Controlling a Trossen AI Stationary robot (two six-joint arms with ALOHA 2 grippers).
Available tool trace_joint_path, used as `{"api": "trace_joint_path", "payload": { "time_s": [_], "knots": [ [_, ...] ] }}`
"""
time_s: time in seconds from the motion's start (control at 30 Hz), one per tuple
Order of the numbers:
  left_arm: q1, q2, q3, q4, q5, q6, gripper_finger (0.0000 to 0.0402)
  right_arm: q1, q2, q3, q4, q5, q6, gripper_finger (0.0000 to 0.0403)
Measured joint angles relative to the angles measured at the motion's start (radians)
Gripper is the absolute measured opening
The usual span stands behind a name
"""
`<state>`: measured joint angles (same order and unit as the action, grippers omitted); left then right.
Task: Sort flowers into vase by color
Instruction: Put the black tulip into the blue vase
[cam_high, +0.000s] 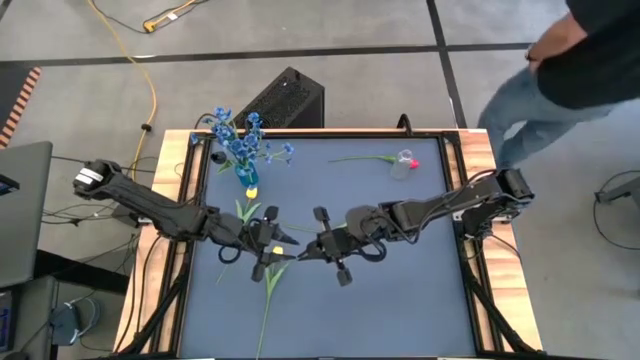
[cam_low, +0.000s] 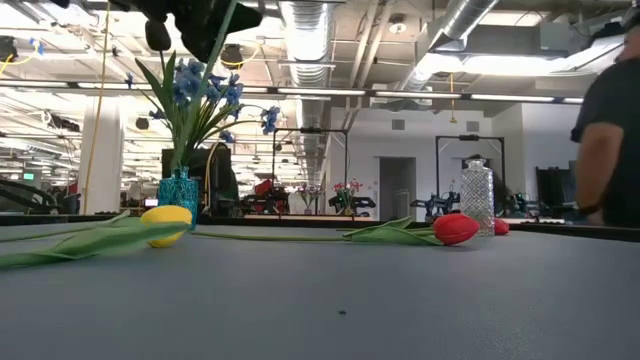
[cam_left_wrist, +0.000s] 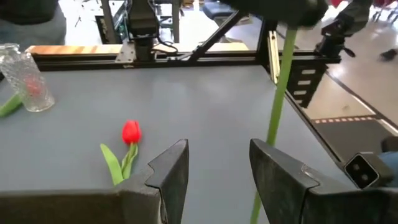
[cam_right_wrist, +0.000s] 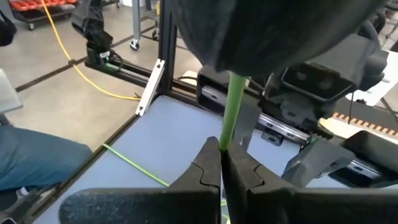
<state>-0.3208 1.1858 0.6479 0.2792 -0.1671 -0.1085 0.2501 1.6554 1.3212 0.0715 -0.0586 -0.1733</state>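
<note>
My right gripper (cam_high: 305, 254) (cam_right_wrist: 222, 167) is at mid-table, shut on a thin green stem (cam_high: 269, 297) whose blossom is hidden. My left gripper (cam_high: 272, 250) (cam_left_wrist: 217, 174) is open right beside it, with the stem (cam_left_wrist: 277, 93) just past one fingertip. I cannot tell whether it touches. Blue flowers (cam_high: 240, 140) stand in a teal vase (cam_low: 180, 192) near the far left. A yellow tulip (cam_high: 250, 190) (cam_low: 166, 220) lies on the table in front of it. One red tulip (cam_low: 455, 228) (cam_left_wrist: 130, 132) lies mid-table, and another (cam_high: 413, 163) lies by the clear vase (cam_high: 402, 166). My right gripper pinches the green stem (cam_right_wrist: 227, 138) between its two shut fingers, which lie across it. The stem is lifted off the table. One length runs up from the fingers to a dark shape, and the leafy rest (cam_high: 266, 320) trails toward the table's near edge.
A person (cam_high: 570, 55) (cam_low: 612, 120) stands past the table's far right corner. A black box (cam_high: 290, 100) sits behind the far edge. Open blue tabletop (cam_high: 400, 290) lies toward the near right.
</note>
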Motion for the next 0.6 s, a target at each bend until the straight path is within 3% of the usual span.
{"api": "trace_joint_path", "payload": {
  "time_s": [0.27,0.6],
  "knots": [
    [0.026,0.006,0.000,0.021,0.125,-0.008,0.0135,-0.030,0.000,0.000,-0.006,-0.001,0.000,0.0026],
    [0.059,-0.031,-0.001,-0.053,0.065,-0.005,0.0088,-0.041,0.000,0.000,-0.099,-0.004,-0.002,0.0026]
  ]
}}
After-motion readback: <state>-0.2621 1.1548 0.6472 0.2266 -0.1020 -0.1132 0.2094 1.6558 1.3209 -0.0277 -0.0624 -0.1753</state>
